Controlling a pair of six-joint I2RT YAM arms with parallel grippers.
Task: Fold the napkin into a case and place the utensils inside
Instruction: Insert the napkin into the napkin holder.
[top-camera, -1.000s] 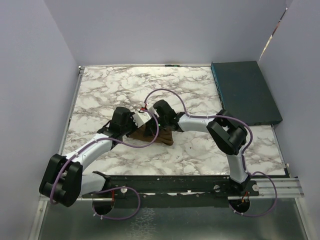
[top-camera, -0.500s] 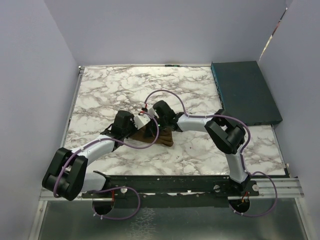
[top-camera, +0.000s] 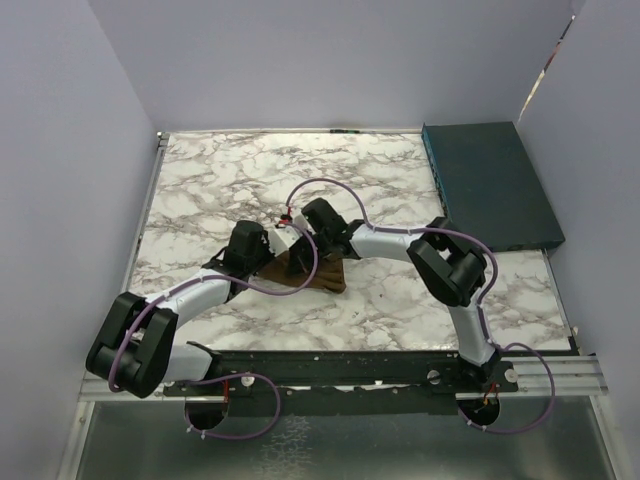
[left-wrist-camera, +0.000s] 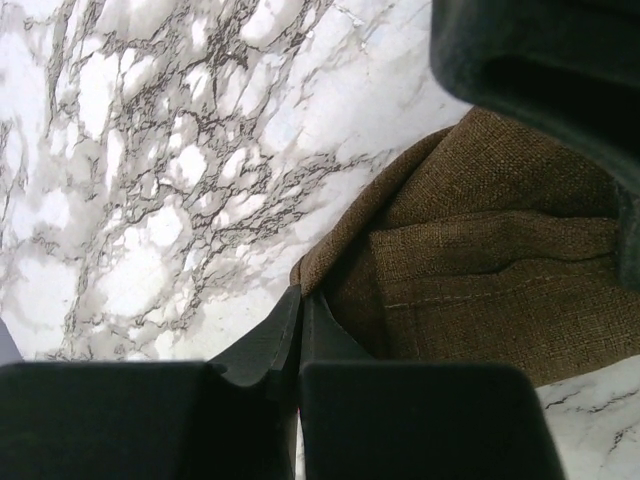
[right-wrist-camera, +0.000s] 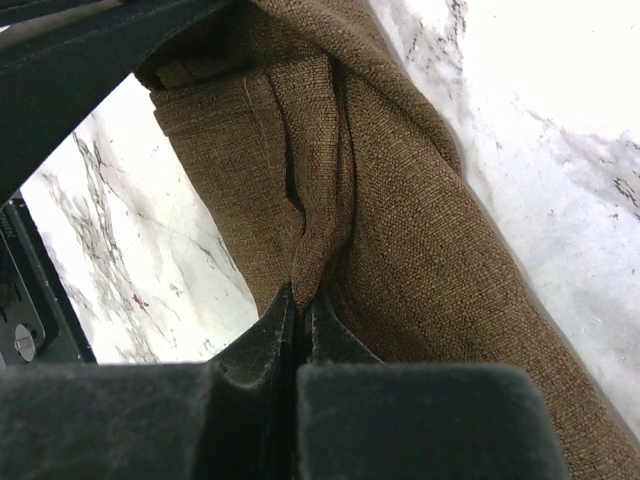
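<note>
Top external view gives us the napkin (top-camera: 318, 275) lying as a bunched brown heap on the marble counter (top-camera: 220, 180), a little nearer than the middle, between the two arms. Our left hand (top-camera: 272, 260) reaches in from the near left and meets the cloth at its left end. Our right hand (top-camera: 300, 243) comes in from the right and bears on the middle of the heap. The two hands sit close together. From the left wrist we see the left fingers (left-wrist-camera: 270, 340) pressed together with no gap, their tips right at the corner of a folded edge of the napkin (left-wrist-camera: 480, 260). The cloth runs in to the tips, so we read them as nipping that corner, though the pinched bit itself is hidden. A hemmed flap with a line of stitching lies beside the tips, and the black body of the right hand (left-wrist-camera: 540, 60) hangs over the cloth's far side. From the right wrist we see the right fingers (right-wrist-camera: 255, 350) closed too, clamped on a raised ridge of the napkin (right-wrist-camera: 400, 200) that narrows down into them, with long creases running away from the tips. A dark teal box (top-camera: 495, 185) lies at the far right of the counter, well apart from the napkin.
</note>
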